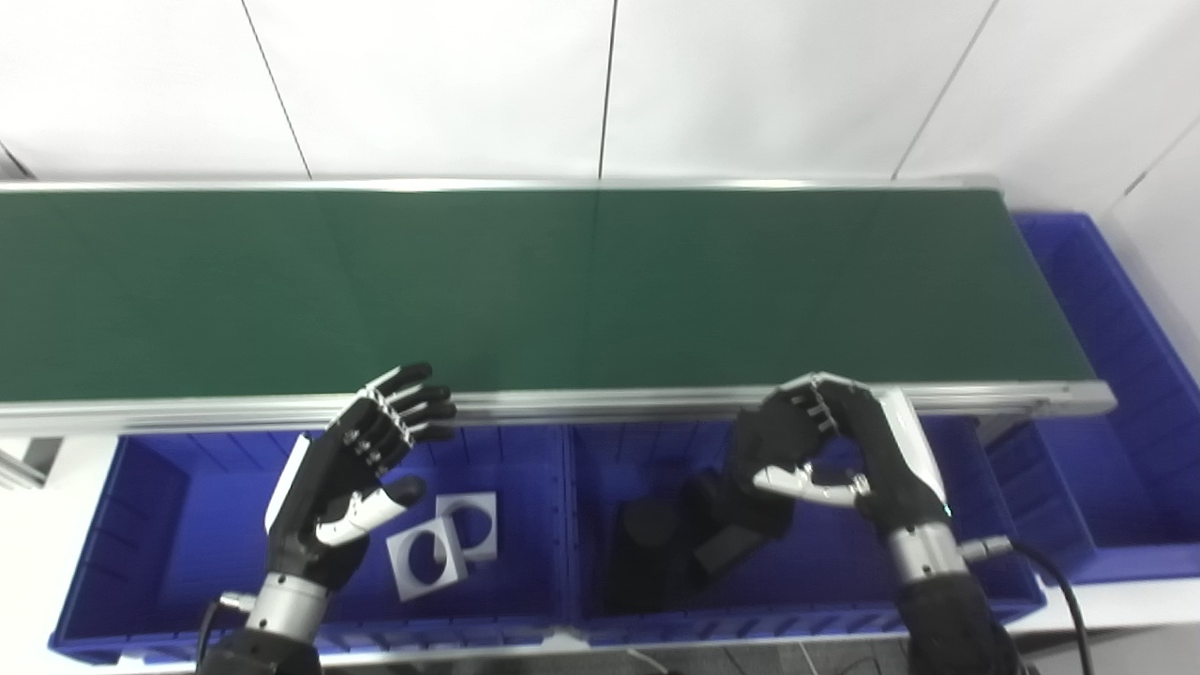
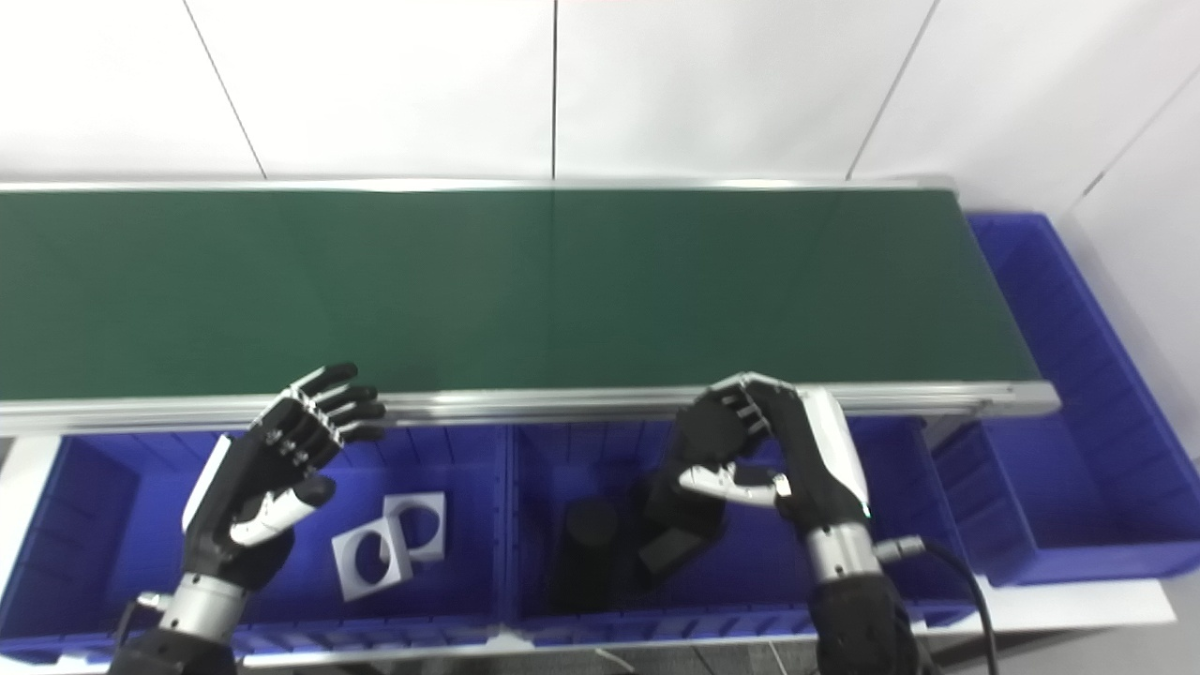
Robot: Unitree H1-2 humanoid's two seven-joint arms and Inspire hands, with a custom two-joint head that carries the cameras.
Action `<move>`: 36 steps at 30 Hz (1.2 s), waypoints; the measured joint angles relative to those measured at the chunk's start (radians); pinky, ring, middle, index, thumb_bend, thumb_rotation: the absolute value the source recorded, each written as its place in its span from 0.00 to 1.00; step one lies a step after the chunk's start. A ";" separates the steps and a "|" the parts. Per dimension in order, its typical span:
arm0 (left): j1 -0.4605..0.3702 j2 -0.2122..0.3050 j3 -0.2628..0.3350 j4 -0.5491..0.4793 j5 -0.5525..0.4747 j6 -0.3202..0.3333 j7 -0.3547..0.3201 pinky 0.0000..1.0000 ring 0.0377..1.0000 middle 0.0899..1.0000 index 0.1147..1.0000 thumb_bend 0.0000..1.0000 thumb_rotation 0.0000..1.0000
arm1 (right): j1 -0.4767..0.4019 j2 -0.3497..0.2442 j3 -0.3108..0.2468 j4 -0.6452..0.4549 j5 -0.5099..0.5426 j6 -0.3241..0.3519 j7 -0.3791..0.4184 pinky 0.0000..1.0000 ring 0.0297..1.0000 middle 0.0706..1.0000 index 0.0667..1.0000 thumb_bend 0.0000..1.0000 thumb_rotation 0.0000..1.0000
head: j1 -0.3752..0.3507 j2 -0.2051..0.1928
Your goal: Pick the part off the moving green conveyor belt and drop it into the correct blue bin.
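Observation:
The green conveyor belt carries no part in view. My left hand is open and empty, fingers spread, above the left blue bin, close to the belt's near rail. My right hand hovers over the middle blue bin with its fingers curled toward the thumb. Several black parts lie in that bin right under it. Black fingers against black parts hide whether the hand holds one.
Two white square plates with round holes lie in the left bin. A third blue bin stands past the belt's right end. The belt's aluminium rail runs just beyond both hands. A white wall lies behind.

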 measured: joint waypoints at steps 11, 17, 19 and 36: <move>-0.006 -0.001 0.001 -0.002 0.000 0.005 0.000 0.63 0.69 0.71 0.77 1.00 0.44 | -0.020 -0.032 0.128 0.032 -0.141 0.000 0.034 0.36 0.41 0.45 0.50 0.50 0.00 | -0.009 0.006; -0.008 -0.001 0.001 -0.003 0.000 0.008 0.003 0.64 0.69 0.71 0.77 1.00 0.43 | -0.051 -0.034 0.168 0.080 -0.146 0.001 0.076 0.37 0.41 0.45 0.50 0.50 0.00 | -0.011 0.006; -0.007 -0.001 0.004 -0.004 0.000 0.010 0.006 0.64 0.69 0.71 0.76 1.00 0.43 | -0.064 -0.034 0.173 0.102 -0.149 0.001 0.077 0.38 0.41 0.44 0.51 0.50 0.00 | -0.012 0.009; -0.025 0.005 0.010 -0.005 0.001 0.018 0.007 0.63 0.69 0.71 0.77 1.00 0.44 | -0.094 -0.042 0.206 0.173 -0.172 0.001 0.079 0.37 0.41 0.44 0.51 0.50 0.00 | -0.005 0.006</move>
